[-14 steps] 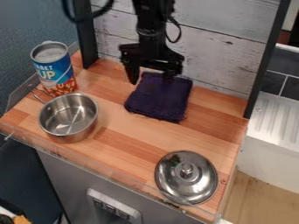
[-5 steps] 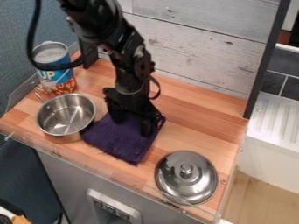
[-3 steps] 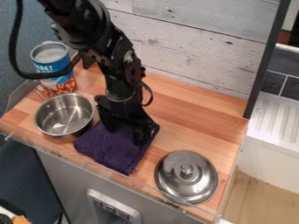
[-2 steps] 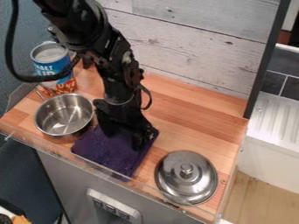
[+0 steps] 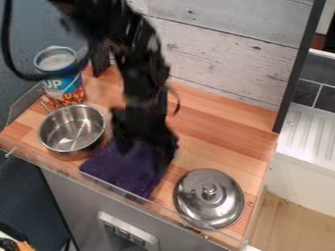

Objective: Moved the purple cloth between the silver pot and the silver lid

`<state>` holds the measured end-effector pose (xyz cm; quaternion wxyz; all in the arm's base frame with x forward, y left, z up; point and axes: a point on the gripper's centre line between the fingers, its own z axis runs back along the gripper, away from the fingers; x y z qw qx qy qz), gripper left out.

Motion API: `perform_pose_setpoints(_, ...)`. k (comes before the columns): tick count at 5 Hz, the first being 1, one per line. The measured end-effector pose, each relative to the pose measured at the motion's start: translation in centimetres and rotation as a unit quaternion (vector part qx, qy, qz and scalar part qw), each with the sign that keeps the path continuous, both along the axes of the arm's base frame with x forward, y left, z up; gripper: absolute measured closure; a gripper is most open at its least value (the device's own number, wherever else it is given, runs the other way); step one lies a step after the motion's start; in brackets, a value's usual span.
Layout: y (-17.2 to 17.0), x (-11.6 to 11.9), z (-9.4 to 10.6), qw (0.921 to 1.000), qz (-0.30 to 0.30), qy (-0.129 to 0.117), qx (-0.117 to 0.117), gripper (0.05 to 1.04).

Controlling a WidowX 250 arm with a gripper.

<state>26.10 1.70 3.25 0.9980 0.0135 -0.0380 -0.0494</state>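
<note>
I'm looking down on a striped, light-brown wooden surface [image 5: 222,127]. On it I have a round silver metal pot [image 5: 71,128], a blue-and-orange cylindrical can [image 5: 64,86] near it, a domed silver metal lid [image 5: 208,198], and, between pot and lid, a flat purple fabric cloth [image 5: 122,168].

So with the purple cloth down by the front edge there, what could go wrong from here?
The gripper is low over the purple cloth, so lifting away might drag or bunch it. The cloth lies close to the front edge of the counter, where a further nudge could crumple it or push it over. The arm's cable loops across the can in this view and might catch it if they are close enough.
</note>
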Motion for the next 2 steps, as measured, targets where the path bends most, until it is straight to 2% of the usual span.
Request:
perform_pose_setpoints(1,-0.41,0.03,1.63,0.9999,-0.010,-0.007,-0.012,0.084)
perform_pose_setpoints(2,0.08,-0.27,1.83,0.9999,-0.011,0.001,-0.008,0.084)
